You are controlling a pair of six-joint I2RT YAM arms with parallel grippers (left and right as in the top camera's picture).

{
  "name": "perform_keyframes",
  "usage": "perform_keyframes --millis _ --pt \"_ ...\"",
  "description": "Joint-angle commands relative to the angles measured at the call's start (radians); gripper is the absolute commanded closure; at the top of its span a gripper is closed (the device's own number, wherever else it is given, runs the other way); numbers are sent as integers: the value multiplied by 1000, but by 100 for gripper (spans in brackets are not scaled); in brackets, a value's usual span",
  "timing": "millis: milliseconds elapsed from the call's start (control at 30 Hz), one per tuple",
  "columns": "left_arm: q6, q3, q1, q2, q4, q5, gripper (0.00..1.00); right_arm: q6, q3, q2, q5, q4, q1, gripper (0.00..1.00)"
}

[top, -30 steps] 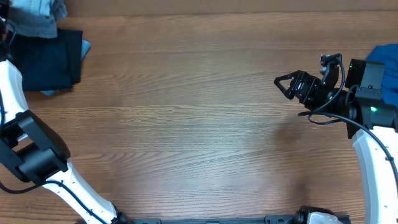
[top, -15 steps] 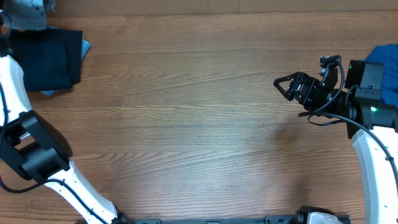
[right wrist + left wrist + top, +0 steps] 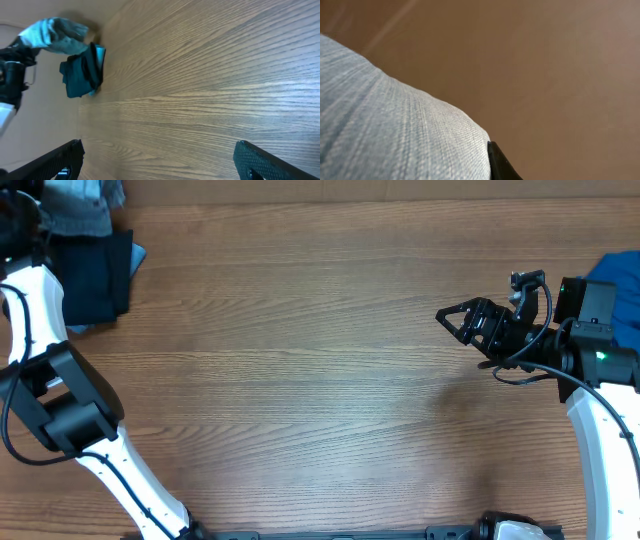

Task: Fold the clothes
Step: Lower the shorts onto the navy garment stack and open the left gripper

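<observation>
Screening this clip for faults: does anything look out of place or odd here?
Only the pale denim garment: it is held up at the far-left corner over the dark navy garment and fills the lower left of the left wrist camera's view. Nothing looks spilled or damaged.

At the bench's (image 3: 300,380) far left corner, pale denim (image 3: 85,202) is held up by the left gripper over a navy garment (image 3: 90,275). The white left arm (image 3: 40,310) reaches up to that corner. Near the bench's right edge, the right gripper (image 3: 450,318) hangs with jaws apart above bare wood, and a royal-blue garment (image 3: 618,270) shows behind it.
</observation>
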State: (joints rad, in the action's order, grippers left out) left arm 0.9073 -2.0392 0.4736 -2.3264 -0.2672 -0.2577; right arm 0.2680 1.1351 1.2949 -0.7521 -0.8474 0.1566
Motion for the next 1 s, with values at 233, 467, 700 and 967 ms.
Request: perform_keyframes --millis 233,467,700,967 --pt "-74 -47 11 51 238 -233 96 -7 22 -3 -9 8 2 0" --pt "-138 -47 40 174 557 -183 96 -7 22 -3 -5 11 2 0" --pt "-148 -47 114 230 736 -180 96 -7 22 -3 -5 11 2 0" --pt "-235 -47 189 245 999 -125 94 -7 22 -3 -5 11 2 0"
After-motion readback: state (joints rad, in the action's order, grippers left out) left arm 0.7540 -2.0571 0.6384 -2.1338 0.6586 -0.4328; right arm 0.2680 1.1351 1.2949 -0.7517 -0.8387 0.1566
